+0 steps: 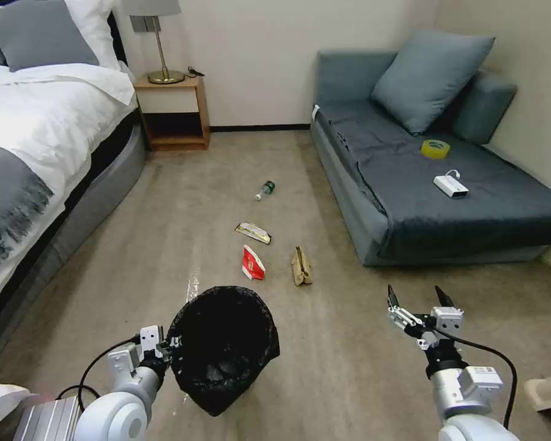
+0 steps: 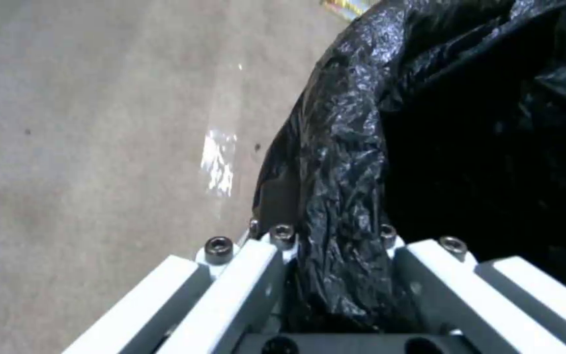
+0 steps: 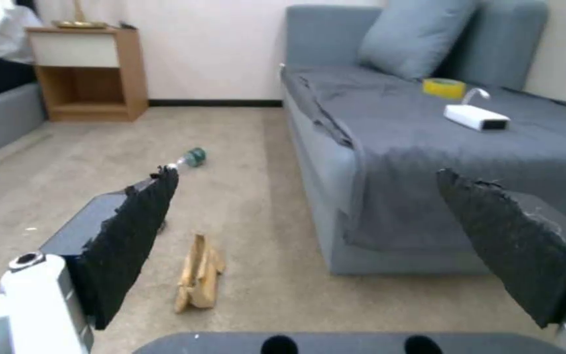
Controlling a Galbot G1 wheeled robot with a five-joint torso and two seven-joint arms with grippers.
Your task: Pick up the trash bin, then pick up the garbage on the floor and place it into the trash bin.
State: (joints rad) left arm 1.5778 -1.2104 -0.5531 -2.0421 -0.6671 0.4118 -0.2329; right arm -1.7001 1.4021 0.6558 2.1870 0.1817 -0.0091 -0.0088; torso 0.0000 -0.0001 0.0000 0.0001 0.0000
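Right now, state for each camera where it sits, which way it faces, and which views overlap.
Head: high on the robot, looking forward and down at floor litter, bed, sofa; both arms show, left gripper on the bin, right gripper open.
Left wrist: along its fingers clamping the bin's bag rim.
Right wrist: low, forward between open fingers, at paper bag, bottle, sofa.
Shared: head and right wrist both see paper bag, bottle, sofa.

The black bag (image 2: 361,162) draped over the trash bin (image 1: 223,346) hides the bin's white wall and the left gripper (image 1: 168,349) fingertips. Beyond the bin, print on the red-and-white snack packet (image 1: 253,263) and the bottle (image 1: 265,190) label is too small to read.
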